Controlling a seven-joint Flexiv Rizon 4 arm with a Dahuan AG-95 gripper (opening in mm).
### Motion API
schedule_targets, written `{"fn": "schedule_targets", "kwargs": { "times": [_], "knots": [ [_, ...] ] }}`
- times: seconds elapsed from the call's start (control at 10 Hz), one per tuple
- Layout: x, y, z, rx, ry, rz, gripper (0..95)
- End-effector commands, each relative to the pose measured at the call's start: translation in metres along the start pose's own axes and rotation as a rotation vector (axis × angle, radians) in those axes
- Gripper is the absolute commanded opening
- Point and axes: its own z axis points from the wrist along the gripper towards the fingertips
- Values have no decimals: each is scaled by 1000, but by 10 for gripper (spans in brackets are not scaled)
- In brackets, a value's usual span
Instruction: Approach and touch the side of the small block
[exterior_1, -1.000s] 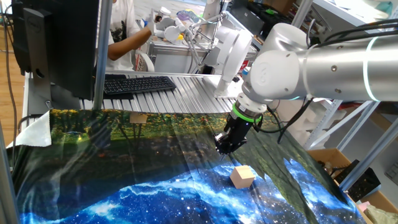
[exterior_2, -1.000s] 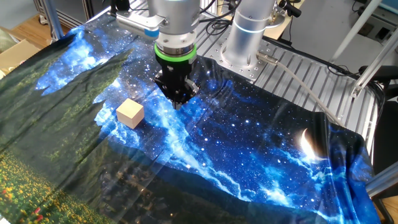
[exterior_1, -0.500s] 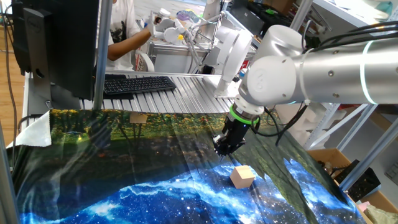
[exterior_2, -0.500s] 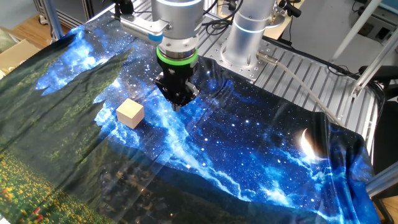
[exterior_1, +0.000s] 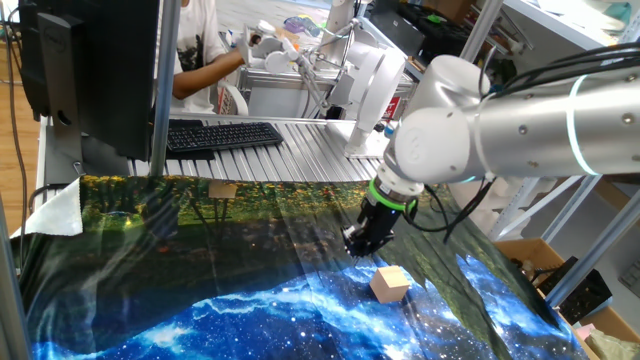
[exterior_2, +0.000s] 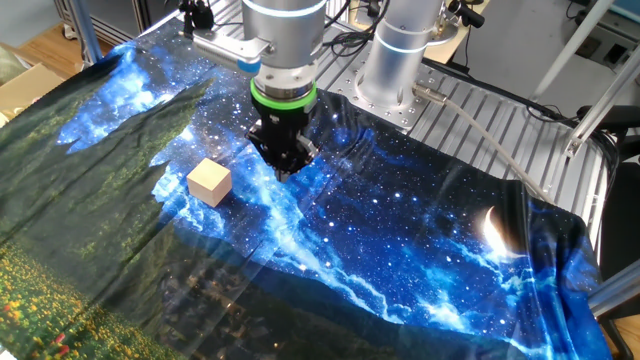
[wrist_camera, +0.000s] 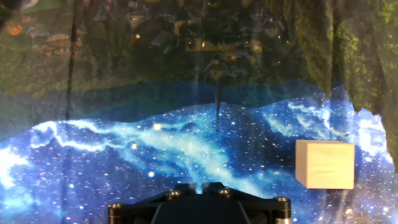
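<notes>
The small block (exterior_1: 390, 284) is a plain light-tan wooden cube on the blue galaxy-print cloth; it also shows in the other fixed view (exterior_2: 209, 182) and at the right of the hand view (wrist_camera: 325, 164). My gripper (exterior_1: 357, 243) hangs well above the cloth, a short way from the block and not touching it. In the other fixed view the gripper (exterior_2: 283, 168) is to the right of the block with bare cloth between them. Its fingers come together in a narrow tip and hold nothing. In the hand view the fingers are a wide black shape at the bottom edge.
A flat tan tape-like rectangle (exterior_1: 222, 190) lies on the cloth's far part. A keyboard (exterior_1: 220, 134) and a monitor (exterior_1: 90, 60) stand behind. The arm's base (exterior_2: 400, 50) is at the table's back. Cardboard boxes (exterior_1: 530, 255) sit beside the table. A person works at the back.
My gripper has moved slightly lower and a little toward the block's side of the cloth. The block has not moved.
</notes>
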Motion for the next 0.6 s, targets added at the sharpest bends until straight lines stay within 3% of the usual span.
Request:
{"fn": "schedule_targets", "kwargs": {
  "times": [0.1, 0.6],
  "knots": [
    [-2, -4, 6, 30, 2, -5, 0],
    [-5, -17, 24, 34, 0, -9, 0]
  ]
}}
